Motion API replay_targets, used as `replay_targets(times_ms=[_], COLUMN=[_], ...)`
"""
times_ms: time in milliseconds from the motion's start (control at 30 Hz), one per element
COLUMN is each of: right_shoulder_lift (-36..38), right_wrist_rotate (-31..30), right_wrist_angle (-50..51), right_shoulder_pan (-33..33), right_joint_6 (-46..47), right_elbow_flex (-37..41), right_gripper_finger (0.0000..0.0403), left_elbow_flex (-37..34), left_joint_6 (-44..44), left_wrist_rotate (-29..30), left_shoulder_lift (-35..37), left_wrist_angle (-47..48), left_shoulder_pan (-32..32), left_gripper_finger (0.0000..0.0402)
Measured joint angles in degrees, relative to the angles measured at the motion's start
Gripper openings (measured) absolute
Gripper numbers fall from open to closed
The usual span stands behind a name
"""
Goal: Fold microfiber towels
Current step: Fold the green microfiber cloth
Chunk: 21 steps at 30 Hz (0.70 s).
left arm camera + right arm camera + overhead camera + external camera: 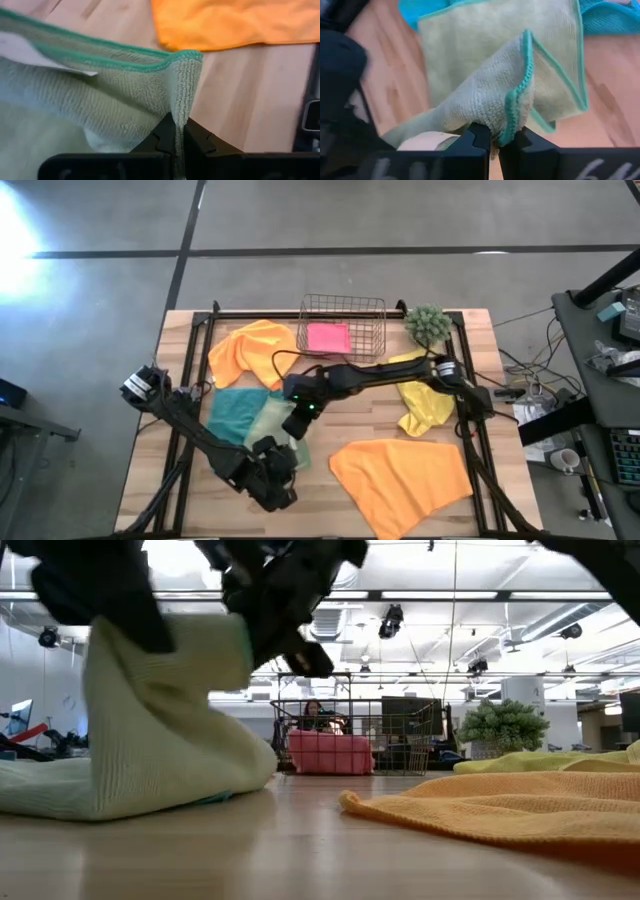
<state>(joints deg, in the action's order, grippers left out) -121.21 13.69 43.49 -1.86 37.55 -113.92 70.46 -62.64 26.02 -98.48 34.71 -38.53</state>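
I have the left gripper (176, 131) pinched shut on one corner of the sage green towel (272, 423), near the table's front edge. Behind it, the right gripper (494, 139) clamps another corner. The cloth's flat part lies just behind both, toward the teal towel (232, 412).

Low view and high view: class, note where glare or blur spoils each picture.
Low view: bright ceiling lights glare, and the sage green towel and dark arm parts close to the lens are blurred. High view: glare whitens the floor at top left; the table is evenly lit.
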Motion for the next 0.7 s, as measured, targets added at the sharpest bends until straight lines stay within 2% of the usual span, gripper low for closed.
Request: replay_targets(times_ms=[133,433,700], right_shoulder_lift=[-4.86,-14.1,-15.75], right_wrist_rotate=[-0.02,1.75,1.45], right_wrist_angle=[1.55,4.83,5.3], right_shoulder_pan=[0.34,1.59,2.56], right_joint_6=[-0.74,-0.08,1.37], right_elbow_flex=[-6.75,-20.07,-20.78], right_gripper_finger=[0.0008,0.0008,0.0008], left_elbow_flex=[0.0,0.0,0.0], left_joint_6=[-6.59,-12.35,-15.04], left_wrist_rotate=[0.01,-1.44,-4.53], left_shoulder_lift=[0.05,0.43,0.93], left_wrist_angle=[5.3,13.13,22.1], left_shoulder_pan=[-1.5,-2.83,-3.05], left_gripper_finger=[0.0001,0.0001,0.0001])
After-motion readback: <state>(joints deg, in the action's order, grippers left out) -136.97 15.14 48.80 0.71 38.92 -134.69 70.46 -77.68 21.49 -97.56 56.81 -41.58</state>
